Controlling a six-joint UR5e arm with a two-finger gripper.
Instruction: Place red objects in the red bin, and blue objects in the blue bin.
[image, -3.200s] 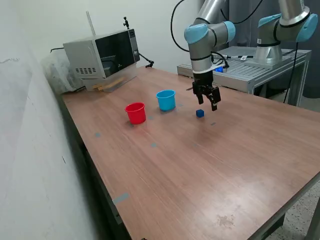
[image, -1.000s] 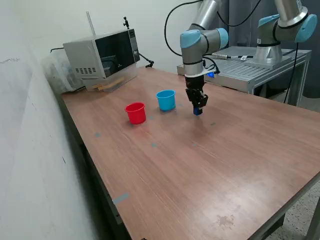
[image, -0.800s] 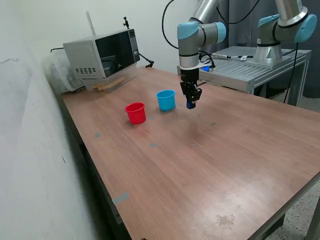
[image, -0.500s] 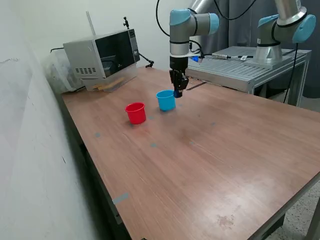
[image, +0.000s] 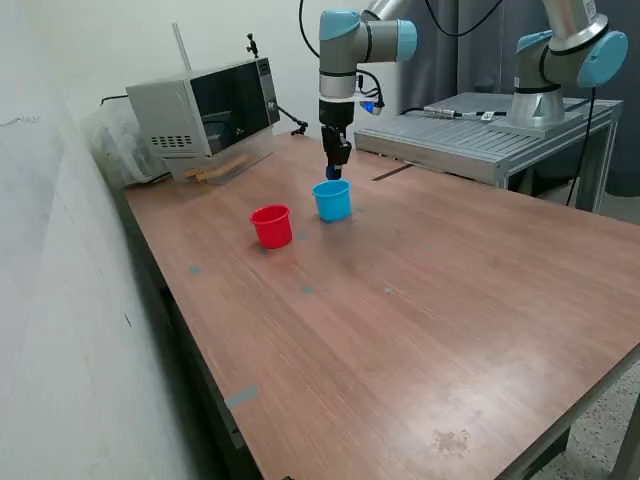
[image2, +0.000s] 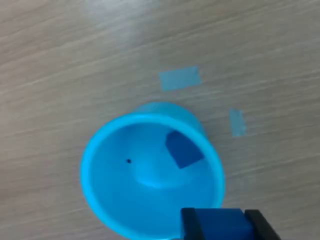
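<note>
- From the exterior view's left, I have the microwave (image: 205, 110) sitting at the far corner of the bench (image: 420, 330), out of my working area.
- The red cup (image: 271, 226) comes next, upright and just beside the blue cup (image: 332, 200); I can't see inside it from here.
- The blue cup stands upright nearer the far edge, mouth up so I can drop things straight in. My wrist view shows one dark-blue cube (image2: 184, 149) already lying on its floor.
- My gripper (image: 334, 172) hangs directly over that cup's rim, fingers (image2: 189, 222) clamped on a second blue cube (image2: 220, 226). I hold it above the opening so it falls inside rather than bouncing off the rim.
- I judge the release is the step at hand; the held cube looks closer to one side of the mouth than the centre, so a glancing rim hit is the risk.
- No red cubes show on the bench.
</note>
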